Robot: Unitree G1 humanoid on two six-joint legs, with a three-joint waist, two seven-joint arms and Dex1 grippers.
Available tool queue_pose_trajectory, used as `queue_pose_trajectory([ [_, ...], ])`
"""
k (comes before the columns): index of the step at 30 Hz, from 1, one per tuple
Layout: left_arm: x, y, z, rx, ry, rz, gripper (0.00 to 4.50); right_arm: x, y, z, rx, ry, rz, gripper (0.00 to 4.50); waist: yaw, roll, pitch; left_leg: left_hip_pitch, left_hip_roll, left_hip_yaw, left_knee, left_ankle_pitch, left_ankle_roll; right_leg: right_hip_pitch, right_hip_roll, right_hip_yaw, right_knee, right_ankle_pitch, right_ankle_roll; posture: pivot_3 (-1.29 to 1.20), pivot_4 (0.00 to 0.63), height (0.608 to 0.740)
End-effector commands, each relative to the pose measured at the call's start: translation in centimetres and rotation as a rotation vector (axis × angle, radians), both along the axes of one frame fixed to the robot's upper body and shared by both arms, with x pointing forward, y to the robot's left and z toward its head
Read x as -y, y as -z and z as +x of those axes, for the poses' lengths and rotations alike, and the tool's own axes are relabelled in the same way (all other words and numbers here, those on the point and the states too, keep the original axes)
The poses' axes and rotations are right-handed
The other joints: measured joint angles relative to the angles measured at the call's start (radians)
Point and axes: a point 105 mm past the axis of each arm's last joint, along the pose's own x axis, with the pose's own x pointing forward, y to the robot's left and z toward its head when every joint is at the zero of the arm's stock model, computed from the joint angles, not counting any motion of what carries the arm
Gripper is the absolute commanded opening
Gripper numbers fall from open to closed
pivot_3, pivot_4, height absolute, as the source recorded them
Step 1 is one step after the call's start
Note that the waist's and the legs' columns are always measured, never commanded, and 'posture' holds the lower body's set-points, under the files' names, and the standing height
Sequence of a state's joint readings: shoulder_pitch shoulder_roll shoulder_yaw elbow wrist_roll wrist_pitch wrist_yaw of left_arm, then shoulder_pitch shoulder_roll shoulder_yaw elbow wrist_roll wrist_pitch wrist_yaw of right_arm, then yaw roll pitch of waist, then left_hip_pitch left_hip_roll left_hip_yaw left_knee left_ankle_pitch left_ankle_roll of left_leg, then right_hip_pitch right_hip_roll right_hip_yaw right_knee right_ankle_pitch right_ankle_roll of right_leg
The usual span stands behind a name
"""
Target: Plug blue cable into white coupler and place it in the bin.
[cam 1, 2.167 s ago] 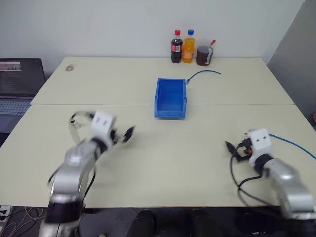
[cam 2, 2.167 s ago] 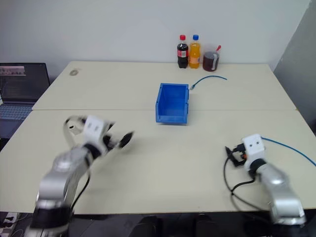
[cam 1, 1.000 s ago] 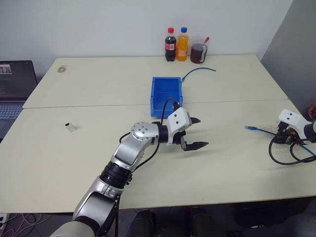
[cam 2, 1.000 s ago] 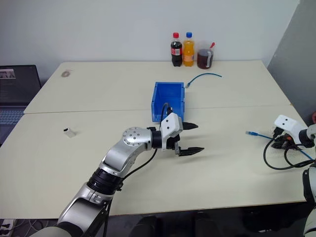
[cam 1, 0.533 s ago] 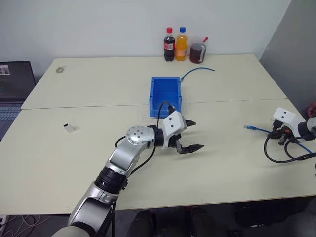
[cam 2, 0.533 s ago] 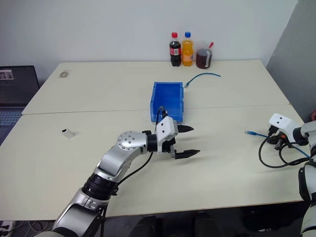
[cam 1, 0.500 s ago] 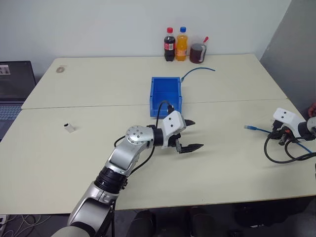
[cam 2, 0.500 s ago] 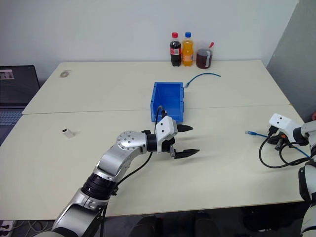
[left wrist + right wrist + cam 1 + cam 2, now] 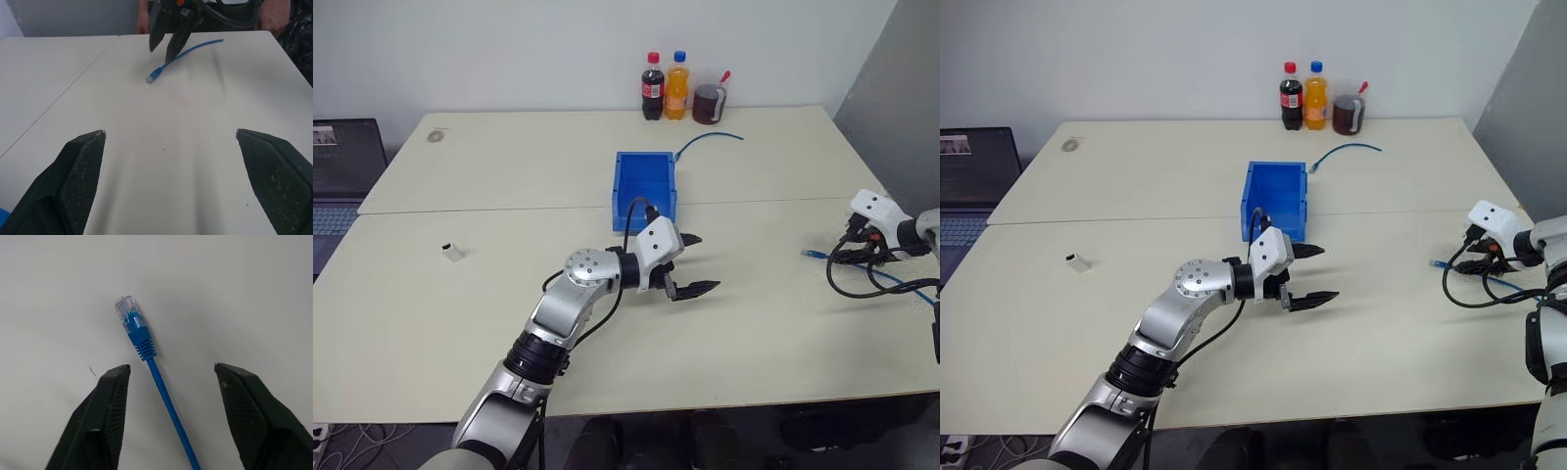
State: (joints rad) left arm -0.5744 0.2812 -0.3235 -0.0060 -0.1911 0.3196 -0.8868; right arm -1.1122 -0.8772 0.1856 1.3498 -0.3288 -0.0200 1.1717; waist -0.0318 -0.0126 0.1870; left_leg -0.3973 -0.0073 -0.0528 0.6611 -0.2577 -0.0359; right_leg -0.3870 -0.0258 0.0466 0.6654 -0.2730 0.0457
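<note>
right gripper point(image 9: 168, 421) spread, straddling the cable point(image 9: 146, 350); lower straight, pinch behind the plug. left gripper point(image 9: 695, 264) released, empty.

Silver arms, white wrist blocks (black cables looping), textured black pincer fingers point(image 9: 80, 178).

Two blue cables: one long point(image 9: 815, 255) at 3 o'clock, one short point(image 9: 710, 143) at 1 o'clock. One blue bin point(image 9: 645, 182). One small white coupler point(image 9: 453, 253) at 9 o'clock. Two bottles point(image 9: 652, 86). One jug point(image 9: 709, 104). One laptop point(image 9: 342, 176)
</note>
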Motion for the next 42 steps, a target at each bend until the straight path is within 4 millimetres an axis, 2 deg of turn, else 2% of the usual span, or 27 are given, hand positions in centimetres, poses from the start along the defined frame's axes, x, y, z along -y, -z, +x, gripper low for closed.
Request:
queue_pose_trajectory([
  [1, 0.0, -1.4, -0.3, 0.031, 0.014, -0.031, 4.50, 0.3, 0.6, -0.1, -0.023, 0.044, -0.007, 4.04, -0.001, 0.000, 0.000, 0.000, 0.000, 0.000, 0.000, 0.000, 0.000, 0.000, 0.000, 0.000, 0.000, 0.000, 0.000, 0.00, 0.150, 0.740],
  [2, -0.1, -1.3, -0.4, 0.029, 0.012, -0.031, 4.50, 0.3, 1.0, -0.4, -0.054, 0.063, 0.007, 4.22, -0.001, 0.000, 0.000, 0.000, 0.000, 0.000, 0.000, 0.000, 0.000, 0.000, 0.000, 0.000, 0.000, 0.000, 0.000, 0.00, 0.150, 0.740],
  [8, -0.6, -1.3, -0.8, 0.019, -0.007, -0.029, 4.50, -0.3, 2.1, -0.7, -0.112, 0.096, 0.069, 4.22, 0.000, 0.000, 0.000, 0.000, 0.000, 0.000, 0.000, 0.000, 0.000, 0.000, 0.000, 0.000, 0.001, 0.000, 0.000, 0.00, 0.150, 0.740],
  [11, -0.8, -1.4, -0.9, 0.018, -0.015, -0.031, 4.50, -0.6, 2.3, -0.5, -0.102, 0.094, 0.074, 3.66, -0.002, 0.000, 0.000, 0.000, 0.000, 0.000, 0.000, 0.000, 0.000, 0.000, 0.000, 0.000, 0.001, 0.000, 0.000, 0.00, 0.150, 0.740],
  [15, -0.7, -1.5, -1.0, 0.018, -0.019, -0.032, 4.50, -0.8, 2.6, -0.3, -0.091, 0.091, 0.083, 2.49, -0.003, 0.000, 0.000, 0.002, 0.000, 0.000, 0.002, 0.000, 0.000, 0.002, 0.000, 0.000, 0.001, 0.001, 0.000, 0.00, 0.150, 0.740],
  [16, -0.7, -1.5, -1.0, 0.018, -0.020, -0.033, 4.50, -0.9, 2.7, -0.3, -0.091, 0.092, 0.086, 2.38, -0.003, 0.000, 0.000, 0.002, 0.000, 0.000, 0.002, 0.000, 0.000, 0.002, 0.000, 0.000, 0.001, 0.001, 0.000, 0.00, 0.150, 0.740],
  [25, -0.6, -1.6, -1.0, 0.022, -0.020, -0.035, 4.50, -1.0, 3.0, -0.4, -0.100, 0.078, 0.090, 0.34, -0.003, 0.000, 0.000, 0.013, 0.000, 0.001, 0.002, 0.001, 0.002, 0.013, 0.001, 0.001, 0.000, 0.003, 0.001, 0.00, 0.150, 0.740],
  [27, -0.5, -1.6, -1.0, 0.022, -0.016, -0.035, 4.50, -1.0, 3.0, -0.6, -0.106, 0.069, 0.087, 0.07, -0.003, 0.000, 0.000, 0.013, 0.000, 0.001, 0.001, 0.001, 0.002, 0.013, 0.001, 0.001, -0.001, 0.003, 0.001, 0.00, 0.150, 0.740],
  [31, -0.5, -1.5, -1.2, 0.017, -0.007, -0.036, 4.50, -1.3, 2.9, -0.5, -0.100, 0.033, 0.074, 0.07, -0.003, 0.000, 0.000, 0.013, 0.000, 0.001, 0.001, 0.001, 0.002, 0.013, 0.001, 0.001, -0.001, 0.003, 0.001, 0.00, 0.150, 0.740],
  [34, -1.1, -1.5, -1.5, 0.021, -0.017, -0.034, 4.50, -3.9, 2.0, 0.6, -0.065, -0.100, 0.112, 0.07, -0.008, 0.000, 0.000, 0.013, 0.000, 0.001, 0.001, 0.001, 0.002, 0.013, 0.001, 0.001, -0.001, 0.003, 0.001, 0.00, 0.150, 0.740],
  [36, -2.5, -1.8, -1.6, 0.018, -0.066, -0.048, 4.50, -6.4, 1.2, 1.1, -0.062, -0.221, 0.156, 0.07, -0.023, 0.000, 0.000, 0.014, 0.001, 0.001, 0.001, 0.001, 0.002, 0.013, 0.001, 0.001, -0.001, 0.003, 0.001, 0.00, 0.150, 0.740],
  [39, -7.3, -1.9, -2.1, -0.005, -0.238, -0.084, 4.50, -11.7, 0.8, 1.2, -0.086, -0.479, 0.215, 0.07, -0.052, 0.000, 0.000, 0.016, 0.003, 0.000, 0.000, 0.001, 0.002, 0.012, 0.004, 0.004, 0.000, 0.003, 0.000, 0.00, 0.150, 0.740],
  [42, -12.3, -0.6, -4.3, -0.018, -0.458, -0.080, 4.50, -17.5, 1.6, 0.5, -0.112, -0.716, 0.247, 0.07, -0.074, -0.001, 0.000, 0.016, 0.006, -0.001, -0.001, 0.001, 0.001, 0.007, 0.004, 0.011, 0.007, 0.002, -0.001, 0.00, 0.150, 0.740],
])
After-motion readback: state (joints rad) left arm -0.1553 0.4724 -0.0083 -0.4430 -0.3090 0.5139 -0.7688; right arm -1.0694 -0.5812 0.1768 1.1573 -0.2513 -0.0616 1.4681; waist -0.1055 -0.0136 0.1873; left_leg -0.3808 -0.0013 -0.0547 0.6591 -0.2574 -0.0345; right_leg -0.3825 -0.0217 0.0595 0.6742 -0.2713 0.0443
